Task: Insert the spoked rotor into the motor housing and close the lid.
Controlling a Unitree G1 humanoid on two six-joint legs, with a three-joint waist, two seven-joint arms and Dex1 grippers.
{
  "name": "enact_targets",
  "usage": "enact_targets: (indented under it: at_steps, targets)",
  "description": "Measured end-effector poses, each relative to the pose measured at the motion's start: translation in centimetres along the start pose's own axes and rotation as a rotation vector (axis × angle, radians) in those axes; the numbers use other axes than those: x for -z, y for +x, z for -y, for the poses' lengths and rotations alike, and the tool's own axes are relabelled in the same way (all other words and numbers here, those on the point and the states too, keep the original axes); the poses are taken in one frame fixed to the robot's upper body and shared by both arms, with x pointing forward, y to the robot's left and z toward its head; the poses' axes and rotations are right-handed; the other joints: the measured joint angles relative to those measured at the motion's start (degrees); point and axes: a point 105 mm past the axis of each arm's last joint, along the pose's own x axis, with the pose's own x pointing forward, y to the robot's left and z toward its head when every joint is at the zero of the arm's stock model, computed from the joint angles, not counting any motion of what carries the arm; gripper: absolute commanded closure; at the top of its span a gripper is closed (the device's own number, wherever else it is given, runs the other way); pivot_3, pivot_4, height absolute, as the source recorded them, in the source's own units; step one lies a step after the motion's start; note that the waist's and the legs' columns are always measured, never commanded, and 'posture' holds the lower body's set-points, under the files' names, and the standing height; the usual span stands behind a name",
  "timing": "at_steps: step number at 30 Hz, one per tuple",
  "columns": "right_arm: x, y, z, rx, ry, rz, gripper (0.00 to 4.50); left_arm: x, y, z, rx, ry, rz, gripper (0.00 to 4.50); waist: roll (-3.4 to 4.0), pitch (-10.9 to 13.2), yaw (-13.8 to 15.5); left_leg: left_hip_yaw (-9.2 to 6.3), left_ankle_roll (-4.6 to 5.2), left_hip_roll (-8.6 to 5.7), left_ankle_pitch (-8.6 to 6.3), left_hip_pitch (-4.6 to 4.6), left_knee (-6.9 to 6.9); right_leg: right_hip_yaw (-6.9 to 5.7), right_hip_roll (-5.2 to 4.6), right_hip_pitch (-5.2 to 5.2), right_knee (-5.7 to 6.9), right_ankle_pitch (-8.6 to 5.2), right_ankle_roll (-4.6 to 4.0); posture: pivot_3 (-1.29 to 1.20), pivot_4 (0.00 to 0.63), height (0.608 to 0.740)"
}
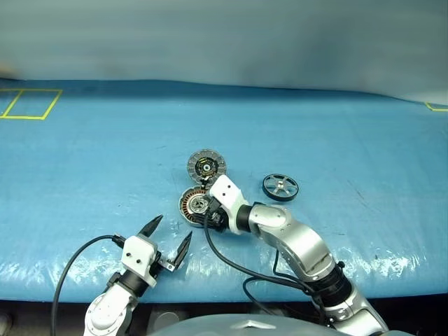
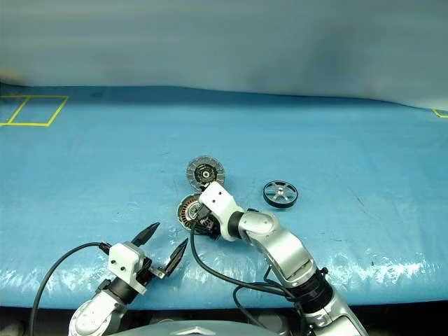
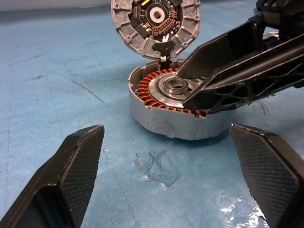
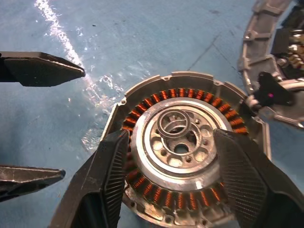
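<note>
Two grippers, one housing, open side up at frame centre.

You see the motor housing (image 1: 194, 206) sitting flat on the blue table (image 1: 84, 175), copper windings facing up. The lid (image 1: 206, 166) lies just above it, touching; the spoked rotor (image 1: 280, 187) lies flat, apart to the right. Your right gripper (image 4: 173, 166) hangs over the windings, fingers parted, holding nothing. Your left gripper (image 1: 168, 241), lower left, gapes wide and empty.
</note>
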Motion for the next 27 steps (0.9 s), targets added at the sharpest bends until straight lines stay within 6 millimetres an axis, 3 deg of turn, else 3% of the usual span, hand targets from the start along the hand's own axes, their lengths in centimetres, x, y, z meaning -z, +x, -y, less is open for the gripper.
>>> enact_targets:
  at_steps: [2, 9, 18, 27]
  targets:
    - [-0.6, -0.3, -0.3, 0.002, 0.013, 0.021, 2.15, 0.0, 0.0, 0.0, 0.002, -0.001, 0.0, 0.0, 0.01, 0.0, -0.1, 0.0, 0.0, 0.02, 0.0, -0.01, -0.06, 0.0, 0.01, -0.06, 0.03, 0.0, -0.01, 0.0, 0.15, 0.74]
    - [-1.7, 0.4, -1.0, 0.042, 0.084, -0.018, 4.47, -0.1, 0.2, 0.2, 0.014, -0.002, 0.011, 0.0, 0.02, 0.0, -0.1, 0.0, 0.0, 0.02, 0.0, -0.05, -0.07, -0.01, 0.02, -0.12, 0.07, 0.03, -0.03, 0.0, 0.15, 0.74]
    - [-2.8, 0.9, -1.9, 0.042, 0.084, -0.122, 4.47, -0.2, 0.2, 0.3, 0.011, -0.004, 0.02, 0.0, 0.04, 0.0, -0.1, 0.0, -0.01, 0.03, 0.0, -0.12, -0.1, -0.01, 0.02, -0.27, 0.12, 0.06, -0.05, 0.0, 0.15, 0.74]
    - [-2.1, 1.2, -1.9, 0.038, 0.068, -0.178, 4.47, 0.1, 0.0, 0.8, 0.001, -0.035, 0.012, 0.0, 0.04, 0.0, -0.3, 0.01, -0.01, 0.03, 0.01, -0.15, -0.11, -0.02, 0.02, -0.39, 0.16, 0.06, -0.07, 0.0, 0.15, 0.74]
